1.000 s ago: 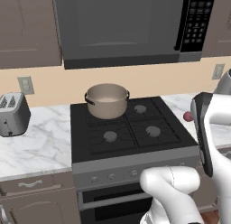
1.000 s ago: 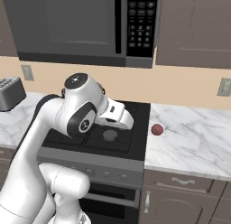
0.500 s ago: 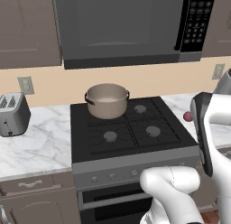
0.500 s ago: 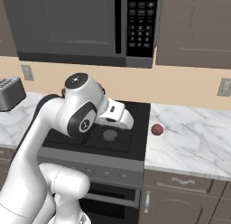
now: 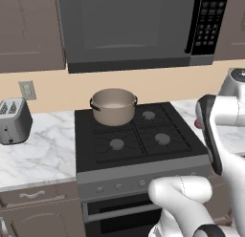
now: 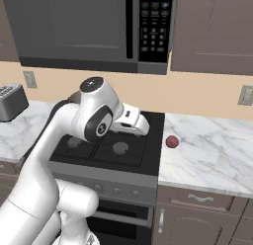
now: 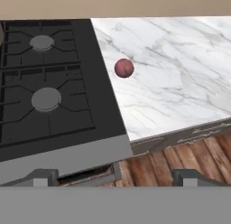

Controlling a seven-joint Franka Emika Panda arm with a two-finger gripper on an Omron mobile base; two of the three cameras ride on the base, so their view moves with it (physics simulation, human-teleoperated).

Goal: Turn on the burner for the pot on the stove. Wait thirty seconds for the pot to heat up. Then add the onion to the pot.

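The hand (image 7: 113, 178) stands wide and holds nothing, its tips at the bottom of the hand view above the stove's (image 7: 58, 146) front edge. The onion (image 7: 124, 68) lies upper centre on the marble counter (image 7: 180, 83), just beside the stove. In the left base view the pot (image 5: 114, 106) sits at centre on the rear left burner.

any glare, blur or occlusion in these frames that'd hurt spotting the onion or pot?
Left base view: even flat light, pot sharp, the arm covers most of the onion. Right base view: onion clear on the marble counter, the arm hides the pot. Hand view: soft, onion unobstructed, no glare.
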